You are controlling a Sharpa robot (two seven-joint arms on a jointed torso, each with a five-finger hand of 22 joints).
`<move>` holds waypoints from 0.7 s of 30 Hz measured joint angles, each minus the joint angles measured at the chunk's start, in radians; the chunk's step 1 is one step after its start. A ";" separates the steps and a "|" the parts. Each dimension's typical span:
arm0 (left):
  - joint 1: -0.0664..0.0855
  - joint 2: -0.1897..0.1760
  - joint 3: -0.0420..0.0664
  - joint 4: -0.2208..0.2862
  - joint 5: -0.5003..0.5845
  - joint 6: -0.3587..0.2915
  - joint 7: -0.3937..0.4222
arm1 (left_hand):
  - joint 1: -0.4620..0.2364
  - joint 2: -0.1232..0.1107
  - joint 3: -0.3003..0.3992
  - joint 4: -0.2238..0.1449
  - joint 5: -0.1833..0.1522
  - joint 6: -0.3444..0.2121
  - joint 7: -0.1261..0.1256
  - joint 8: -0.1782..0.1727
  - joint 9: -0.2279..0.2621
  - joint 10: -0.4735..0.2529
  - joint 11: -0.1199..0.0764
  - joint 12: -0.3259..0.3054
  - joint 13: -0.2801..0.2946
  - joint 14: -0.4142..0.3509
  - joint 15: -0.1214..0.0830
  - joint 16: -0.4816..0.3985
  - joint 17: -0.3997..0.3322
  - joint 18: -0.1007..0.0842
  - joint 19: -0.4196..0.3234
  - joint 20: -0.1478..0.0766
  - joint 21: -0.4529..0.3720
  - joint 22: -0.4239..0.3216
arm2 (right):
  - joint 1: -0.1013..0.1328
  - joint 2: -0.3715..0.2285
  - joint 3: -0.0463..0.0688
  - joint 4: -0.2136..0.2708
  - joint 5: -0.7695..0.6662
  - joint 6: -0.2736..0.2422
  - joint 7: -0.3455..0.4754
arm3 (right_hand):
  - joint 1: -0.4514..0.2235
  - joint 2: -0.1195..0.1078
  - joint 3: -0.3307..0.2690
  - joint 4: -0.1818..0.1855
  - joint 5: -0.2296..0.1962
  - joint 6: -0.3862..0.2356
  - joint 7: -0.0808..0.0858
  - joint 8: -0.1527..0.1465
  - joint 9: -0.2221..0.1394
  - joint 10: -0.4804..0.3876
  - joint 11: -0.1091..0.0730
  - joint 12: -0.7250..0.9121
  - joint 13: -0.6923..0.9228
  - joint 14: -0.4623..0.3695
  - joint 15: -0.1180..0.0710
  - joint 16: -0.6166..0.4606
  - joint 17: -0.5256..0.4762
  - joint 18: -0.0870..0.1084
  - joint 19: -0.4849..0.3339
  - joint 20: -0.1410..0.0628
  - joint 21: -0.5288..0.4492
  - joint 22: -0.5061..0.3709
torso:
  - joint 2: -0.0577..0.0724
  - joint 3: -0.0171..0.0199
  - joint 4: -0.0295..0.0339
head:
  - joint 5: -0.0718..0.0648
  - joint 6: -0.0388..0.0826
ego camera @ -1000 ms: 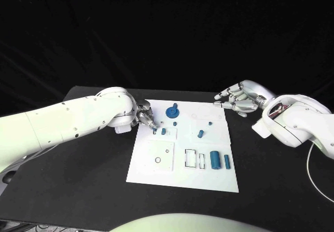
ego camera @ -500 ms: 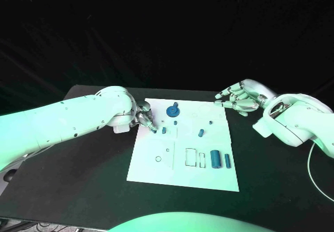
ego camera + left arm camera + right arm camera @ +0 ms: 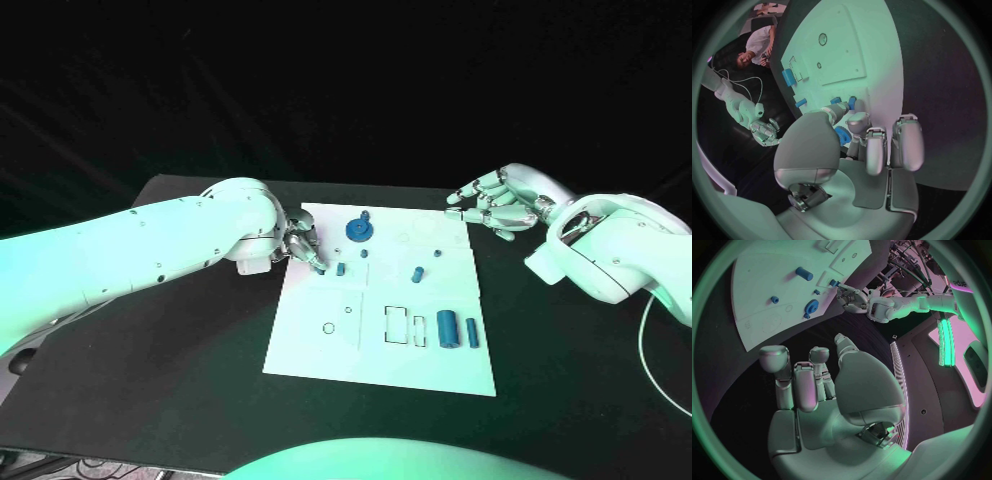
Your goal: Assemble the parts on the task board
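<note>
**White task board with blue parts, both hands near its far end**

White task board [image 3: 329, 352] lies in the middle of the black counter [image 3: 173, 340]. Blue parts rest on it: a round disc part [image 3: 358, 233] near the far edge, a small peg [image 3: 415, 275] toward the centre, and two cylinders lying flat at the near right.

The left hand [image 3: 302, 243] sits over the board's far left edge. Its fingers [image 3: 856, 123] are drawn together and reach down to a small blue part [image 3: 340, 269]; the left wrist view shows fingertips close against blue pieces, but whether one is pinched cannot be told.

The right hand [image 3: 498, 203] hovers beyond the board's far right corner, above the counter. Its fingers [image 3: 803, 385] are loosely curled, slightly apart, holding nothing.
</note>
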State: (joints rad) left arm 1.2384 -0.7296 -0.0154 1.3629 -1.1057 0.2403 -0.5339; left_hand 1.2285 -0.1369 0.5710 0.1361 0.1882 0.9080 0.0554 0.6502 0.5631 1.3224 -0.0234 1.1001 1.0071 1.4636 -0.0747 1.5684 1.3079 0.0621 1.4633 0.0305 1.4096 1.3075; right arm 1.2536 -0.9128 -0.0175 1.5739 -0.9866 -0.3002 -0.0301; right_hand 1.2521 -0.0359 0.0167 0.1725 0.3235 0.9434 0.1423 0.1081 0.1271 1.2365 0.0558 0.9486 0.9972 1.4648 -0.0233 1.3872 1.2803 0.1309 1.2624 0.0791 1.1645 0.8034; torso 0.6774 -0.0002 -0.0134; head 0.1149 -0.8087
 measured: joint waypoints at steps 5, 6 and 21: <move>0.000 0.006 0.000 -0.008 0.000 0.000 -0.003 | -0.007 0.006 0.006 0.005 0.000 0.002 0.000 0.000 -0.003 0.005 -0.003 0.000 0.001 0.000 0.000 0.000 0.000 0.000 0.000 0.000 0.000 0.000 | 0.000 0.000 0.000 0.001 0.000 0.000 0.000 | 0.000 0.000 0.000 0.000 0.000 0.000 0.000 0.000 0.000 0.000 0.000 0.000 0.000 0.000 0.000 0.000 0.000 0.000 0.000 0.000 0.000 0.000 | 0.000 0.0006 -0.0001 | 0.000 -0.001; 0.000 0.007 0.000 -0.010 0.000 0.000 -0.004 | -0.019 0.008 0.009 0.007 0.000 0.004 0.000 0.000 -0.003 0.009 -0.002 0.000 0.002 0.000 0.000 0.000 0.000 0.000 0.000 0.000 0.000 0.000 | 0.000 0.000 0.000 0.001 0.000 0.000 0.000 | 0.000 0.000 0.000 0.000 0.000 0.000 0.000 0.000 0.000 0.000 0.000 0.000 0.000 0.000 0.000 0.000 0.000 0.000 0.000 0.000 0.000 0.000 | 0.000 0.0007 -0.0006 | 0.000 -0.001; -0.004 0.031 -0.003 -0.039 0.012 0.012 -0.020 | -0.093 0.026 0.043 -0.001 0.000 0.027 -0.016 0.008 -0.010 0.025 -0.011 0.012 0.017 0.000 -0.007 0.000 0.000 0.000 0.000 0.000 0.000 0.000 | 0.000 0.000 0.000 0.003 0.000 0.000 -0.001 | 0.000 0.000 0.000 0.000 0.000 0.000 0.000 0.000 0.000 0.000 0.000 0.000 0.000 0.000 0.000 0.000 0.000 0.000 0.000 0.000 0.000 0.000 | 0.000 0.0008 -0.0007 | 0.001 -0.005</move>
State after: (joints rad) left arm 1.2349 -0.6982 -0.0188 1.3243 -1.0941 0.2522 -0.5536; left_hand 1.1359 -0.1112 0.6135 0.1346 0.1881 0.9354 0.0394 0.6585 0.5532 1.3475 -0.0340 1.1118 1.0241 1.4636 -0.0819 1.5684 1.3076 0.0621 1.4632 0.0305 1.4096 1.3073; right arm 1.2536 -0.9127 -0.0175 1.5767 -0.9866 -0.2998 -0.0314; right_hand 1.2520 -0.0359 0.0167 0.1725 0.3234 0.9434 0.1423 0.1080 0.1271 1.2365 0.0558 0.9486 0.9970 1.4648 -0.0233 1.3872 1.2803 0.1309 1.2624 0.0791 1.1645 0.8034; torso 0.6773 0.0006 -0.0141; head 0.1156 -0.8141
